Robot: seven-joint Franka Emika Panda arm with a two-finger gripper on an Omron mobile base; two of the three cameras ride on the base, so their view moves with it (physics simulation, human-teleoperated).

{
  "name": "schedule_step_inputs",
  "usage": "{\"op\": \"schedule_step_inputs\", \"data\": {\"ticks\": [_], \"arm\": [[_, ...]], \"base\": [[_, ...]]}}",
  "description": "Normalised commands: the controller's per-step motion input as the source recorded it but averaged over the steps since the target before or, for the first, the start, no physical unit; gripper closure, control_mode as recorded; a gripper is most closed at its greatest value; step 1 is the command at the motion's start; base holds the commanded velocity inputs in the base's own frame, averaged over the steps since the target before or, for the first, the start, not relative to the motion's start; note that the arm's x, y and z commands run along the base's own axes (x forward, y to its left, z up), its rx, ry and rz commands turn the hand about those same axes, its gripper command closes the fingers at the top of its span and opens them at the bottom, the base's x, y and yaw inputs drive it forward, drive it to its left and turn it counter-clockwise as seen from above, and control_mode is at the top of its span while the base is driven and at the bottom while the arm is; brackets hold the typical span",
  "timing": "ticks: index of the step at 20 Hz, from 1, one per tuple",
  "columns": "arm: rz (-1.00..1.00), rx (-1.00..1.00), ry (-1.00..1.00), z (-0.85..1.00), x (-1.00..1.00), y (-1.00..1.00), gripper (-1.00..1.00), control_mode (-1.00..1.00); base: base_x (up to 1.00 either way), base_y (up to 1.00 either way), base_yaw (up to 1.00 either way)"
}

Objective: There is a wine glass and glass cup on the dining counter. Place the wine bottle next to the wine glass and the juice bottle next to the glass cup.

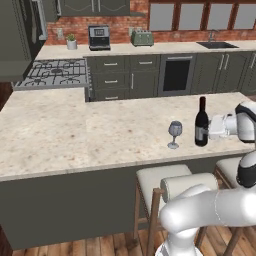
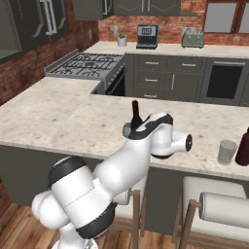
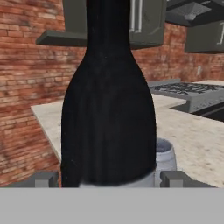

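- One gripper (image 1: pixel 209 129) reaches level from the right, its jaws pinching the wine bottle (image 1: pixel 201 123) low on the body, one either side.
- Bottle stands upright on the dining counter (image 1: pixel 75 135) near its front edge, just right of the wine glass (image 1: pixel 174 134), apart.
- Judged next: keep hold, ease the bottle slightly left.
- Glass cup (image 2: pixel 226 151) and juice bottle (image 2: pixel 242 148) wait farther right.

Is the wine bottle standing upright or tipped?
Upright: the wine bottle stands vertical on the dining counter, neck up, beside the wine glass.
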Motion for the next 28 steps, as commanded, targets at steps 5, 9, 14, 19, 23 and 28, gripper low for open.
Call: {"op": "schedule_step_inputs", "data": {"ticks": [5,9,14,19,23,28], "arm": [[0.05,0.02,0.0,-0.2,0.21,-0.11,1.0,-1.0],[0.06,0.0,-0.01,-0.21,0.22,-0.11,1.0,-1.0],[0.06,0.0,0.0,-0.2,0.21,-0.12,1.0,-1.0],[0.03,0.01,0.0,-0.2,0.23,-0.09,1.0,-1.0],[0.0,0.01,0.0,-0.2,0.25,-0.01,1.0,-1.0],[0.0,0.03,0.0,-0.21,0.27,0.0,1.0,-1.0]], "base": [[0.0,0.0,0.0],[0.0,0.0,0.0],[0.0,0.0,0.0],[0.0,0.0,0.0],[0.0,0.0,0.0],[0.0,0.0,0.0]]}}
